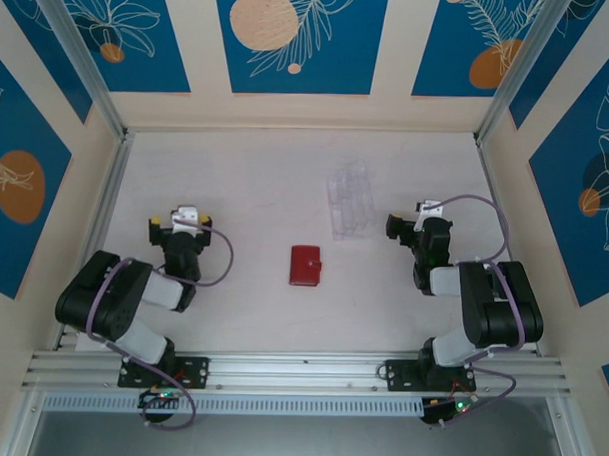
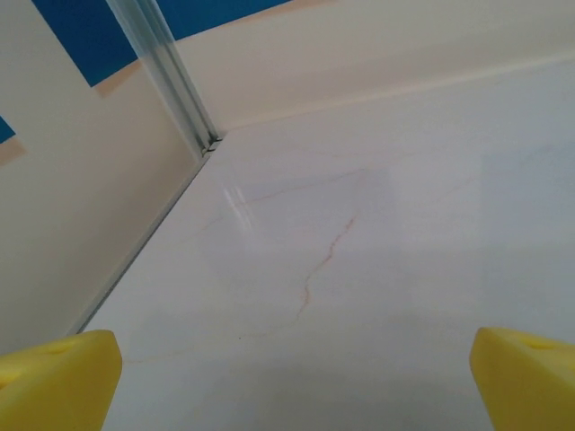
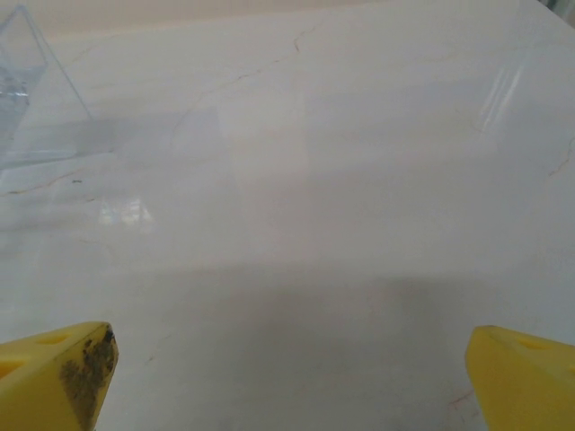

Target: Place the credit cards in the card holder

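Far left on the pale marbled table (image 1: 246, 176): left arm (image 1: 117, 304) folded low, left pincer (image 1: 180, 224) aimed toward the back wall, spread wide, gripping nothing. Through the left wrist camera, yellow fingertips (image 2: 54, 377) far apart at the two bottom corners, bare veined table between them, an aluminium corner post (image 2: 166, 81) rising at upper left where two walls meet. Near the middle of the table, between the two arms and well apart from both pincers: the red card holder (image 1: 305, 266), closed, lying flat, its long sides running front to back. Behind it and a little to the right: a clear plastic tray (image 1: 350, 198), set at a slight angle, contents too faint to make out. Just right of the tray, near but apart from it: right pincer (image 1: 413, 225), also spread wide and gripping nothing, carried by the right arm (image 1: 492, 305) folded back toward the near edge. Through the right wrist camera, the corner of the clear tray at upper left, bare table ahead, yellow tips at the bottom corners with a dark smudge (image 3: 85, 368) on the left one. Along the near edge, a metal rail (image 1: 299, 373) carrying both arm bases.
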Available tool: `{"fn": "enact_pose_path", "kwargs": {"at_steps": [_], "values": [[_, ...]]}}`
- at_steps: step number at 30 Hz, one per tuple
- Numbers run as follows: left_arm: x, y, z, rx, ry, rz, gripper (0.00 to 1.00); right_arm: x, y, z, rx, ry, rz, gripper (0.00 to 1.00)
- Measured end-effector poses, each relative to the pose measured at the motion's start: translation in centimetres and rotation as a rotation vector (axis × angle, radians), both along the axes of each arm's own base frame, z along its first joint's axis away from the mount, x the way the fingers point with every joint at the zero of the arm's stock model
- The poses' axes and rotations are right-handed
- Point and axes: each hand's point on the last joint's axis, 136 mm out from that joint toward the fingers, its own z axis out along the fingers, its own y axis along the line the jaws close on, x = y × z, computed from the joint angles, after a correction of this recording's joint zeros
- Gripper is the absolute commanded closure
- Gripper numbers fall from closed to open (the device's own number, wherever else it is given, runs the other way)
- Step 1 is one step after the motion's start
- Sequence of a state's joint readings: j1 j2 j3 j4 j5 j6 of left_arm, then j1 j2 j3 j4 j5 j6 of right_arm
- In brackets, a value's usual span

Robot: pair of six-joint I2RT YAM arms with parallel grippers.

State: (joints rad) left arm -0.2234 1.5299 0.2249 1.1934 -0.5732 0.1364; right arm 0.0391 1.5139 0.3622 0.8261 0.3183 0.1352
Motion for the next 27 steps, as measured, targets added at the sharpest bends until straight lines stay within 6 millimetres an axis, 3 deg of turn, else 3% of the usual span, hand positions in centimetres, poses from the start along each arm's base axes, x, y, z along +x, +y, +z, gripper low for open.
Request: {"fn": "enact_pose_path", "kwargs": {"at_steps": [3, 5, 10, 27], "values": [[0.8, 1.2, -0.1, -0.078, -0.013, -0.029, 0.00, 0.1, 0.7, 0.0, 0.010, 0.002, 0.039, 0.01], [1.5, 1.4, -1.3, -0.116, 0.040, -0.050, 0.00, 0.2, 1.1, 0.2, 0.016, -0.003, 0.061, 0.01], [3.2, 0.1, -1.2, -0.160, 0.072, -0.118, 0.00, 0.5, 1.5, 0.5, 0.046, -0.008, 0.107, 0.01], [3.1, -1.0, -2.3, -0.178, 0.122, -0.178, 0.00, 0.6, 2.0, 0.8, 0.062, -0.013, 0.143, 0.01]]}}
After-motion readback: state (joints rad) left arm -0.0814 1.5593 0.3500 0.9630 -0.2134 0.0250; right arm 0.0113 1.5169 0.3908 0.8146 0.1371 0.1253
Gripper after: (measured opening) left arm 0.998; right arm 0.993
